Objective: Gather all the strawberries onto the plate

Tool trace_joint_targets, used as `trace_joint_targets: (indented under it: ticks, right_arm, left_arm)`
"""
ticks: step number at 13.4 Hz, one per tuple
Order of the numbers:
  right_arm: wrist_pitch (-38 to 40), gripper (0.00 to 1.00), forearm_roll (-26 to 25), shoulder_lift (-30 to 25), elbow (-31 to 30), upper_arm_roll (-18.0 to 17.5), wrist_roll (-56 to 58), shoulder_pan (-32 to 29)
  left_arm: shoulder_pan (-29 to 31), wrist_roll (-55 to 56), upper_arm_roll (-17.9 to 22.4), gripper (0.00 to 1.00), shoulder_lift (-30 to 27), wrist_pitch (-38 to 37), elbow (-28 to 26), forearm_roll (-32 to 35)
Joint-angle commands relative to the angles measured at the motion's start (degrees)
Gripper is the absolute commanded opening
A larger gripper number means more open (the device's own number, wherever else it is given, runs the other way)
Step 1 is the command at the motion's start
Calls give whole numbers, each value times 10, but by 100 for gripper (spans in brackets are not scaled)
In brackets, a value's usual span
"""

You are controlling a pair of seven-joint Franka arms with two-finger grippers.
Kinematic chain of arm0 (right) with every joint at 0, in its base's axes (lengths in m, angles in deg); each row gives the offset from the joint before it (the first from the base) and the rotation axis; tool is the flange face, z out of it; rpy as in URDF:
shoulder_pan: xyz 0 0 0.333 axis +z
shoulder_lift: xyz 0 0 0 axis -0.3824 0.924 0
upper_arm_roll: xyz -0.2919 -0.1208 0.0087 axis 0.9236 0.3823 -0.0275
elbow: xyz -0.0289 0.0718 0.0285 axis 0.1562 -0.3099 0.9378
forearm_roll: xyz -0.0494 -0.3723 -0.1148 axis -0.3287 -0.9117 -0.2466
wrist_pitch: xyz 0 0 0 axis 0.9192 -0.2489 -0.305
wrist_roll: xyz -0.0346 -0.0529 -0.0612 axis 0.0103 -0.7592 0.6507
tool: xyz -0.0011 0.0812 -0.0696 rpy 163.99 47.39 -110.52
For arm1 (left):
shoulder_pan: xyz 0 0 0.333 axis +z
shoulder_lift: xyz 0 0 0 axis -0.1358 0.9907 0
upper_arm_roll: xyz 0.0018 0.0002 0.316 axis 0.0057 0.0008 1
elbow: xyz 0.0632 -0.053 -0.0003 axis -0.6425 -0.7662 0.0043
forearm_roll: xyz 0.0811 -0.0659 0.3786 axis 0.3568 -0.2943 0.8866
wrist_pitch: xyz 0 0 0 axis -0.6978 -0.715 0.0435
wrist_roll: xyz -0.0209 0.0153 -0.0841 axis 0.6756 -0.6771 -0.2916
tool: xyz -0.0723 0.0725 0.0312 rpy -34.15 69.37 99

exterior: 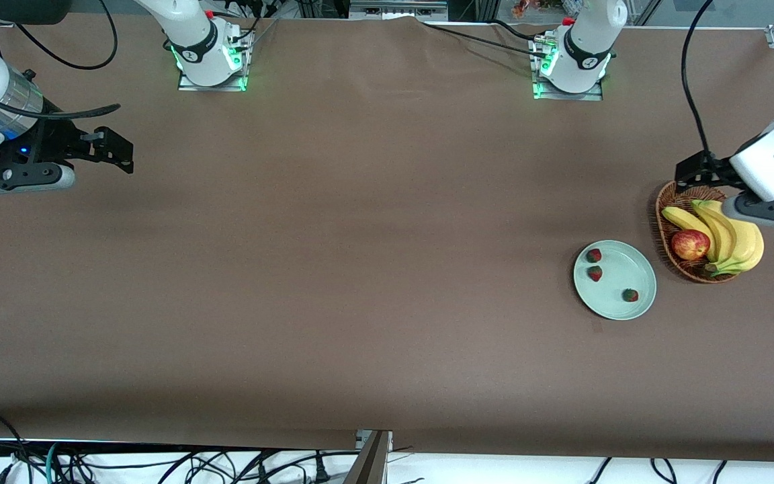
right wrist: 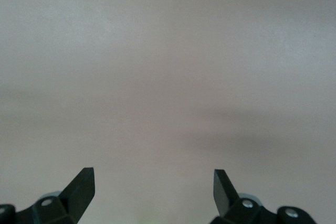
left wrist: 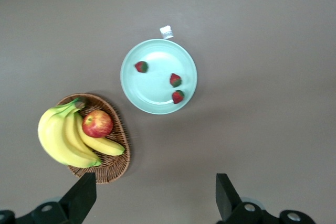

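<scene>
1. Strawberries (exterior: 594,255) (exterior: 594,273) (exterior: 630,295): all 3 on plate (exterior: 635,262), two at rim toward right arm's end, one at 5 o'clock.
2. Basket (exterior: 664,214) just beside plate.
3. Left gripper (left wrist: 155,195) over basket, wide open, empty.
4. Right gripper (right wrist: 154,187) over bare table, wide open, empty.

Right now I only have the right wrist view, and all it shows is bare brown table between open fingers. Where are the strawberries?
Observer: All three strawberries lie on the plate, toward the left arm's end of the table.
Operator: Is either gripper holding one?
Observer: No. The left gripper is open and empty, up above the basket.
Operator: What is in that basket?
Observer: A bunch of bananas and an apple; no berry shows there.
Operator: And my own gripper?
Observer: The right gripper hangs open over bare table at the right arm's end.
</scene>
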Motion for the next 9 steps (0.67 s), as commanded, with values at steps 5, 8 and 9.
trace_joint_targets:
  ticks: [5, 8, 9]
  right_arm:
    - [-13, 100, 20, 6, 12, -4, 0, -5]
    - [-12, 100, 32, 6, 12, -4, 0, -5]
    - [-10, 100, 32, 6, 12, -4, 1, -4]
  left_arm:
    - [-81, 72, 79, 100, -103, 139, -149, -35]
    - [-80, 77, 79, 100, -98, 131, -146, -35]
    - [-78, 77, 79, 100, -97, 129, -146, -35]
